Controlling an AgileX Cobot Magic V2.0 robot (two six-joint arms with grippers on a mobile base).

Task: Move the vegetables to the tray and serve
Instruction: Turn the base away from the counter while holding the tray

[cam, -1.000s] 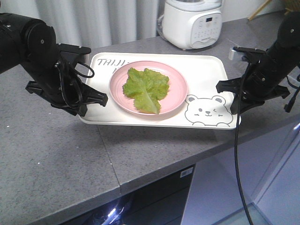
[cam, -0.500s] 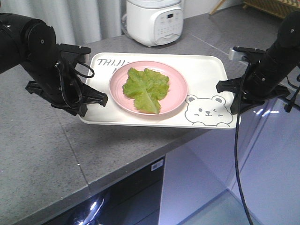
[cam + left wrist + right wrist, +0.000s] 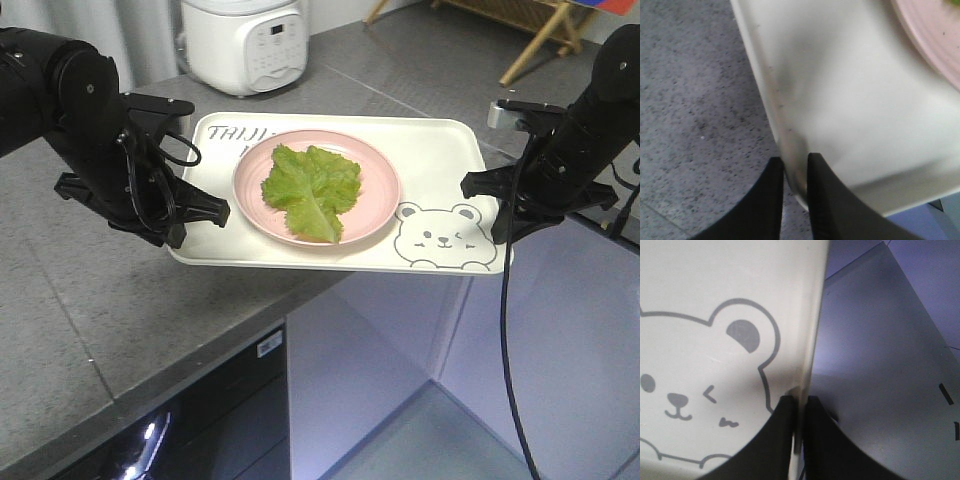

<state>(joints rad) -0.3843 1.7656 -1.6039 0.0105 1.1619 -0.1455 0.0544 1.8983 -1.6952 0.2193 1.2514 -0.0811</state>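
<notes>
The grey tabletop (image 3: pixel 90 300) ran under only the left part of the tray (image 3: pixel 440 160). The tray's right end hung out over open floor, so both arms were probably carrying it for serving rather than resting it. It sat level, which would stop the pink plate (image 3: pixel 378 165) from sliding. The plate lay mid-tray with the vegetables (image 3: pixel 312 188) flat on it, so the leaf was already aboard. The left gripper (image 3: pixel 795 165) pinched the tray's left rim between narrow jaws. The right gripper (image 3: pixel 800 402) clamped the right rim beside the bear drawing (image 3: pixel 742 335).
</notes>
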